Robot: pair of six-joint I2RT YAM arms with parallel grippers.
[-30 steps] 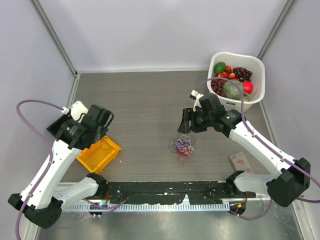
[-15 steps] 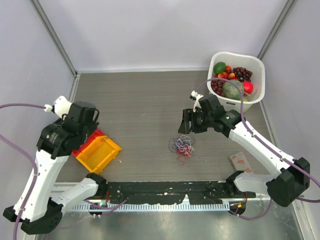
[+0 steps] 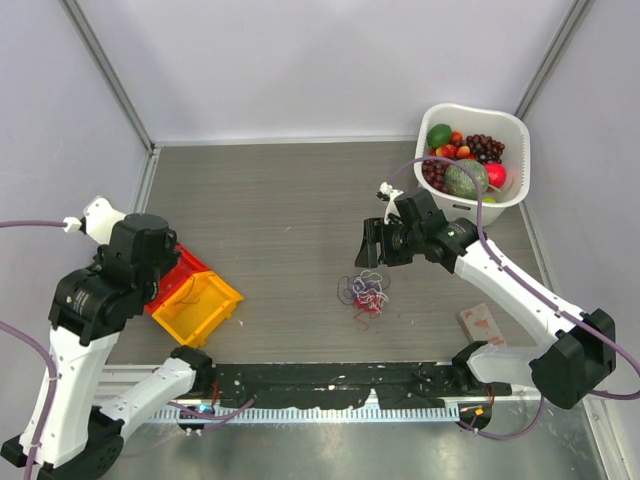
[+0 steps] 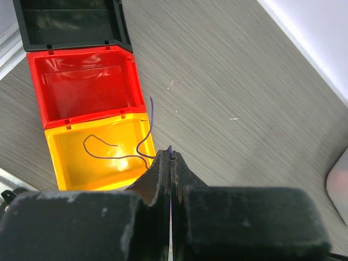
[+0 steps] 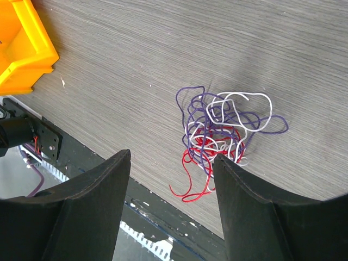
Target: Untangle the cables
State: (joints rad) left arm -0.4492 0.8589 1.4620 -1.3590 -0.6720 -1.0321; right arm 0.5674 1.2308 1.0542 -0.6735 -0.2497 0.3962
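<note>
Left wrist view: the left gripper (image 4: pixel 171 155) has its two fingers pressed flat together, and a sliver of purple cable (image 4: pixel 142 138) shows pinched at their tips. From there the thin strand curls off toward 10 o'clock and lies in loose bends inside the yellow bin (image 4: pixel 60 163), one end poking up over the bin's far wall. The red bin (image 4: pixel 81 81) touches the yellow one at 11 o'clock, and a black bin (image 4: pixel 70 24) sits beyond that, all three in a row on the grey wood-grain table (image 4: pixel 244 109).

In the right wrist view the right gripper (image 5: pixel 169 157) hangs with its jaws spread wide and nothing between them. The tangle of cables (image 5: pixel 225 130) lies on the table at 2 o'clock from the gap: purple, white and red wires looped through one another, the red ones trailing out at the near side.

From the top external view the tangle (image 3: pixel 365 293) sits just at 6 o'clock of the right gripper (image 3: pixel 375 245), well apart from the bins at 9 o'clock. A white basket of fruit (image 3: pixel 512 135) stands at 1 o'clock, in the far right corner
</note>
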